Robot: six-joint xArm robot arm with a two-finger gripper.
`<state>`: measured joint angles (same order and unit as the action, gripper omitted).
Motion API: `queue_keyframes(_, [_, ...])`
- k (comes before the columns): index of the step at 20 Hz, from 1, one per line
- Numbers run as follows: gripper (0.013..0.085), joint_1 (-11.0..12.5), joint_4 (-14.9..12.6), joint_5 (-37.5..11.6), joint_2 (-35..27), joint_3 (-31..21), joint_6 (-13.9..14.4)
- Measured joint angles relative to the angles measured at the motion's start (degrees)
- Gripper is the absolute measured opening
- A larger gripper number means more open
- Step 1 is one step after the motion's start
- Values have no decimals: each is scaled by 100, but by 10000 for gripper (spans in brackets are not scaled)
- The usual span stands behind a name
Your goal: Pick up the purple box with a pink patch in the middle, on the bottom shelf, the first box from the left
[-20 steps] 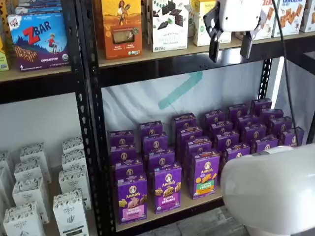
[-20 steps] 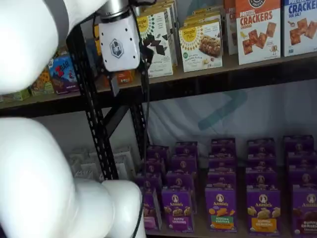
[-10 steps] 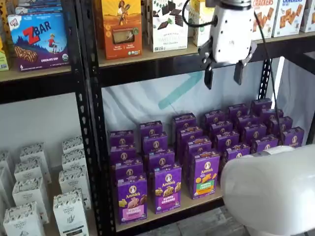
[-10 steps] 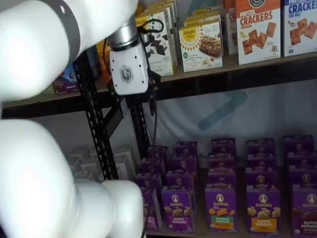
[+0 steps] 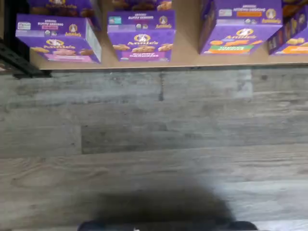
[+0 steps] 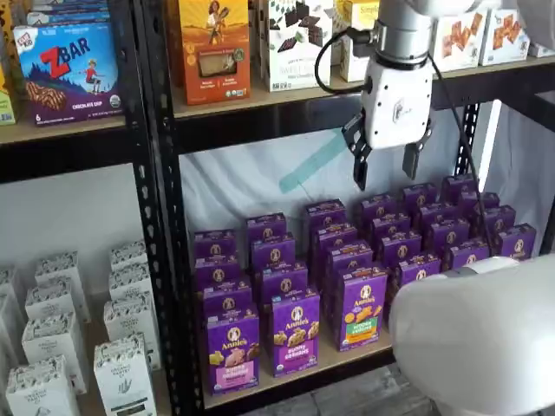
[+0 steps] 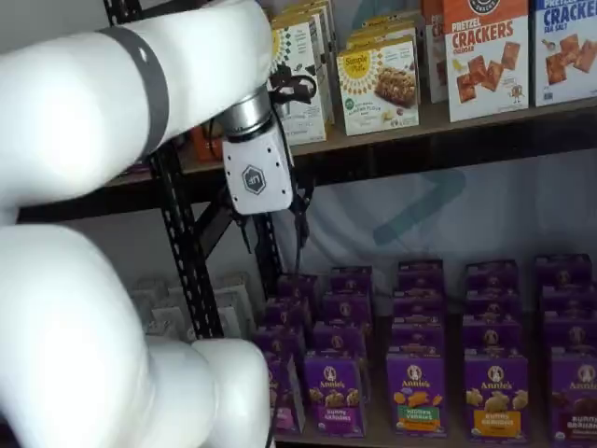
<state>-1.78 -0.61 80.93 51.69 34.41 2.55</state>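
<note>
purple box (image 6: 232, 351) upright at front of bottom shelf (image 6: 347, 360), end effector (image 6: 386, 172) spread wide, empty, well above

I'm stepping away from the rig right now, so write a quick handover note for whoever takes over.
Pincer: open, empty, hanging in the air above the rows of purple boxes, below the upper shelf.
Purple box with the pink patch: upright at the front of the bottom shelf, beside the black upright, untouched.
Done: nothing picked yet.
Left: bring the pincer down to that box, close on it and lift it off the shelf.
</note>
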Motion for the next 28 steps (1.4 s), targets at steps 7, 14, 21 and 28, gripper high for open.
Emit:
queue_keyframes(7, [850, 19, 127, -508, -275, -318, -38])
queue_keyframes(14, [850, -60, -93, -1205, -725, -670, 114])
queue_keyframes(21, [850, -73, -108, -2098, -1205, -1024, 156])
queue_keyframes(28, [850, -169, -479, -2645, -1956, -1111, 478])
